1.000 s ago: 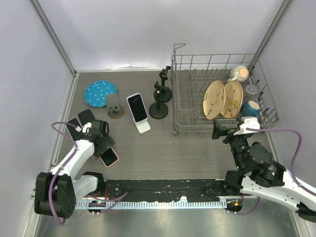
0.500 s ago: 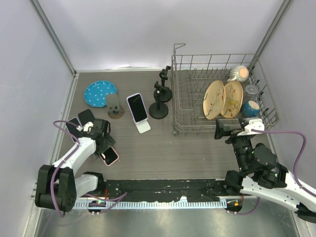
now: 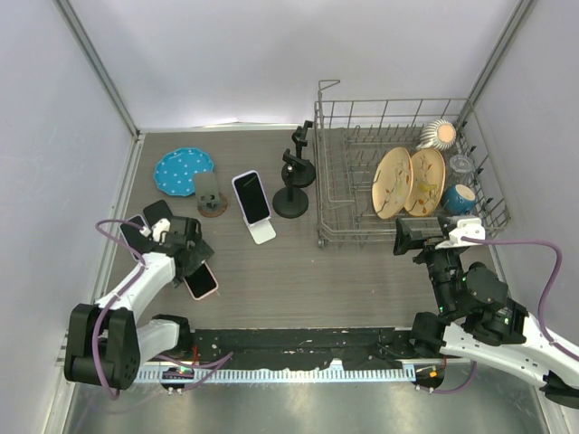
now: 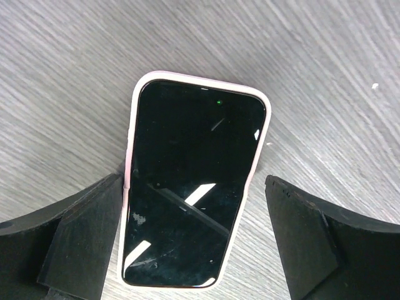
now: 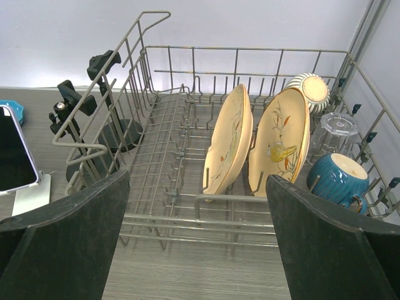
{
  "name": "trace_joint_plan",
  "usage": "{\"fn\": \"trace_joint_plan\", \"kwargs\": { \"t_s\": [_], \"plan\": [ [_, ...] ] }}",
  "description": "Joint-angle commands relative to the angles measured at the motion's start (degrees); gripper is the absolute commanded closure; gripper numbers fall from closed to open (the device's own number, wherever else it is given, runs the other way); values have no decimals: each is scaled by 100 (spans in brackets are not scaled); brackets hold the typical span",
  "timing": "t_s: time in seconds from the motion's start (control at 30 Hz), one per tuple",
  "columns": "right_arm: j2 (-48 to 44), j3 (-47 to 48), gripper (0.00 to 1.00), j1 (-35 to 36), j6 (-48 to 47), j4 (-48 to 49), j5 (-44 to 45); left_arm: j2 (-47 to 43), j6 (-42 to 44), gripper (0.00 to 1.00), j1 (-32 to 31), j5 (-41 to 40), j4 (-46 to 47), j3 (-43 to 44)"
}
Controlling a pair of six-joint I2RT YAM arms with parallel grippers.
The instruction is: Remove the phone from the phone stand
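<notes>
A white-cased phone (image 3: 251, 197) leans on a white phone stand (image 3: 263, 232) at the table's middle; the right wrist view shows that phone (image 5: 14, 159) and stand (image 5: 31, 195) at its left edge. A pink-cased phone (image 3: 201, 281) lies flat, screen up, on the table at the near left. My left gripper (image 3: 188, 260) stands open over this pink phone (image 4: 194, 187). Its left finger (image 4: 81, 240) sits against the case's edge, and the right finger (image 4: 312, 244) stands apart from it. My right gripper (image 3: 406, 237) is open and empty, facing the dish rack.
A wire dish rack (image 3: 336, 194) on the right holds two cream plates (image 3: 407, 181), a blue cup (image 3: 460, 197) and a ribbed bowl (image 3: 437, 135). Black stands (image 3: 291, 185), a grey stand on a round brown base, a blue dotted plate (image 3: 183, 171) and two dark phones (image 3: 145, 221) lie behind.
The left jaws have spread wider and let go of the pink-cased phone, which now rests flat on the table. The right arm has barely moved.
</notes>
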Motion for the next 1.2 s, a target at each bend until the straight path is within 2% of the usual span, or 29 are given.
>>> {"fn": "trace_joint_plan", "kwargs": {
  "t_s": [0.0, 0.13, 0.23, 0.4, 0.6, 0.83, 0.97, 1.17],
  "plan": [
    [0, 58, 5, 14, 8, 97, 101, -302, -75, 2, 12, 314, 578, -23],
    [0, 58, 5, 14, 8, 97, 119, -706, -49, 0, 12, 709, 849, -22],
    [18, 49, 5, 14, -1, 106, 119, -926, 4, 0, 12, 876, 1559, -49],
    [79, 49, 5, 14, -18, 97, 128, -752, -31, 0, 21, 833, 2212, 109],
    [71, 40, 5, 14, -18, 97, 119, -154, -523, 0, 354, 683, 2879, 242],
    [62, 31, 5, 14, -36, 106, 93, 320, -1007, 1, 786, 920, 5119, -215],
    [53, 31, 5, 14, -36, 97, 84, 1040, -1112, 3, 1163, 1360, 5973, -199],
    [35, 23, 5, 14, -44, 89, 57, 2122, -1192, 3, 1208, 1667, 7010, 3]
  ]
}}
